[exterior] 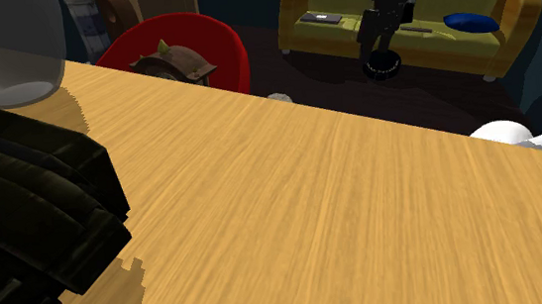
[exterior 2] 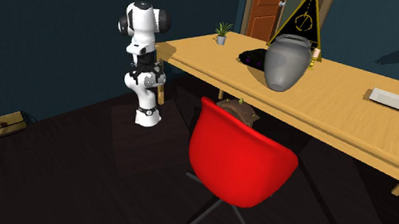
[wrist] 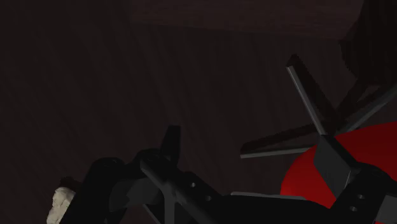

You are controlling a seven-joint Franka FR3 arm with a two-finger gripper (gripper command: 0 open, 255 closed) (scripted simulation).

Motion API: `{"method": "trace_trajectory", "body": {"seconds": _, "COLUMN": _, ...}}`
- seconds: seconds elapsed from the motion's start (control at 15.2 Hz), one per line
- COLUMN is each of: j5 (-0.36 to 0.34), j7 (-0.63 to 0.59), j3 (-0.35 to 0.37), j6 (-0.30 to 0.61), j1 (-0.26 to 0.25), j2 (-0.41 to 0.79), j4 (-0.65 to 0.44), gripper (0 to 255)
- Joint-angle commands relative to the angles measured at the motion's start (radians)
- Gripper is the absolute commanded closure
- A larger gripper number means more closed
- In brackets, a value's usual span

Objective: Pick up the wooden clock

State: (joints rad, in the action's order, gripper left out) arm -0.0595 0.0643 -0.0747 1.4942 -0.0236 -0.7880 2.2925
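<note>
Dark blue walls and a dark floor close round a long tan table set against the wall, with a brown door behind it. Across the room, the shoulder view gives us a yellow sofa. A red chair is drawn up to the table's near edge, with a brown lump on its seat. The wrist view looks over the floor at this chair's star base, so we judge that the hand points low, under table height.

Our arm stands folded at the table's end, at the second exterior view's left. We read that as a resting pose with no reach begun. The gripper seems tucked close to the arm, and we cannot tell whether it is apart or together.

A grey vase stands upright near the table's middle. The clock is the brown lump on the chair's seat. A black triangle with a tan rim stands upright behind the vase, close to the wall, likely so that its face looks out over the room. Whether it touches the vase we cannot tell.

A black bundle lies just beside the vase, toward the arm. The clock is well apart from the arm, so we judge that the reach must go to the chair's seat, with neither vase nor bundle in the way. A white tray lies farther along, and a small plant stands near the arm's end.
</note>
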Motion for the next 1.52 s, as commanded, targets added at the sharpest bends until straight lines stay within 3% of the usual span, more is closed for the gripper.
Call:
{"method": "trace_trajectory", "body": {"seconds": 0.0, "j5": 0.0, "j7": 0.0, "j3": 0.0, "j6": 0.0, "j1": 0.0, "j2": 0.0, "j4": 0.0, "gripper": 0}}
{"method": "trace_trajectory", "body": {"seconds": 0.73, "j5": 0.106, "j7": -0.128, "j3": 0.134, "j6": 0.113, "j1": -0.074, "j2": 0.28, "j4": -0.217, "gripper": 0}}
{"method": "trace_trajectory", "body": {"seconds": 1.45, "j5": 0.118, "j7": -0.254, "j3": 0.254, "j6": 0.147, "j1": -0.128, "j2": 0.603, "j4": -0.565, "gripper": 0}}
